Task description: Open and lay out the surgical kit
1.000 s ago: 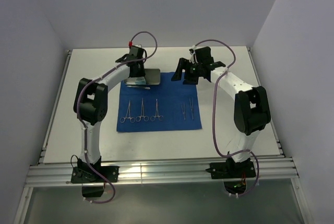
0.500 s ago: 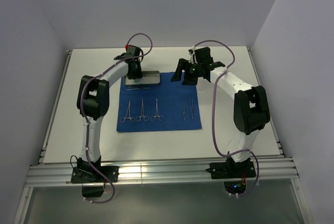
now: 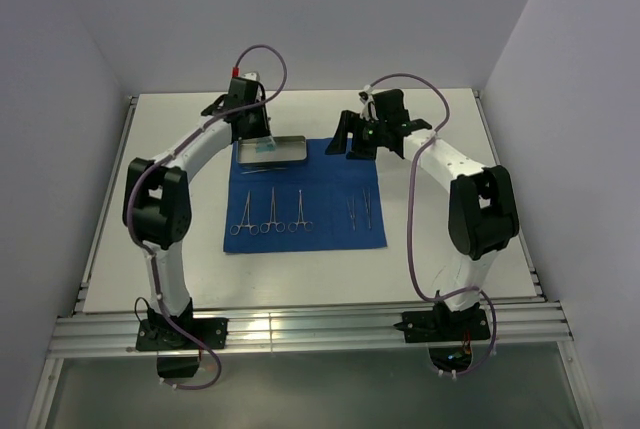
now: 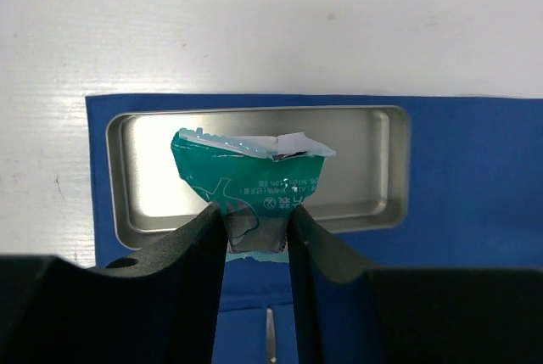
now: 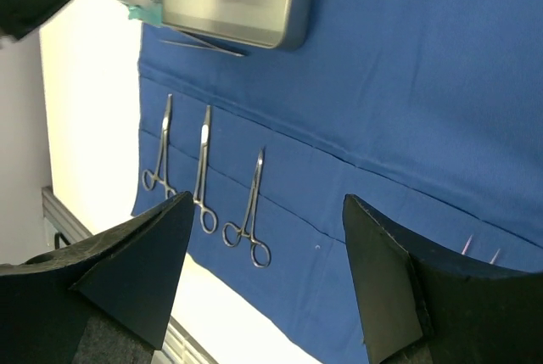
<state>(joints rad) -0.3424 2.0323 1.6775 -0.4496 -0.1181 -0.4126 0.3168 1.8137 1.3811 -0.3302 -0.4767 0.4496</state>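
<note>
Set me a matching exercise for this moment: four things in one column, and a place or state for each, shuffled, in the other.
Things:
1. packet
2. tray
3. three clamps
4. right gripper

Places or states:
A. in a row on the left half of the cloth
B. pinched in the left gripper
C. open, holding nothing, above the cloth
D. at the cloth's far left corner

Pairs: 1-B, 2-D, 3-A, 4-C.
</note>
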